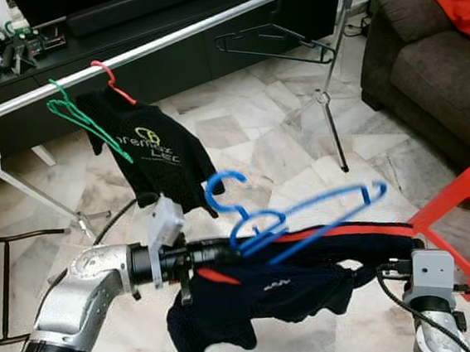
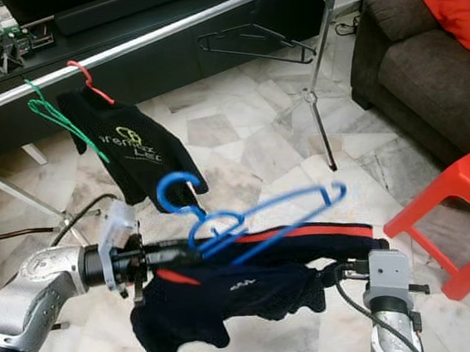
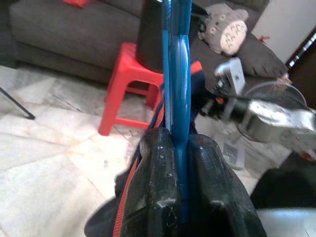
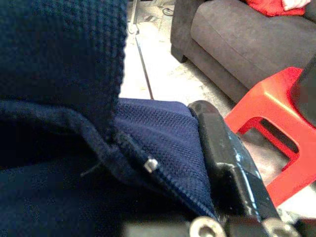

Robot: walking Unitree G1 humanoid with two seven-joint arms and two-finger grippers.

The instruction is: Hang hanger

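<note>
Nearest, the left gripper (image 3: 180, 197) was clamped on the blue hanger (image 1: 305, 215), whose long axis ran left to right; the right gripper (image 4: 217, 168) pinched the dark garment (image 1: 263, 298) draped beneath; the rail (image 1: 204, 27) lay farther off, above

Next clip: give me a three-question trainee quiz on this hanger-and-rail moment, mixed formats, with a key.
1. True or false: the left gripper is shut on the blue hanger.
2. Multiple choice: what hangs on the red hanger on the metal rail?
A. a black T-shirt with a yellow-green print
B. a white towel
C. nothing
3. Fill in: the dark navy garment with a red stripe is draped across the robot's ____.

Key
1. True: the wrist view shows the blue plastic pinched between the black fingers.
2. A: the black T-shirt.
3. Arms; the right gripper lies in its fabric.
</note>
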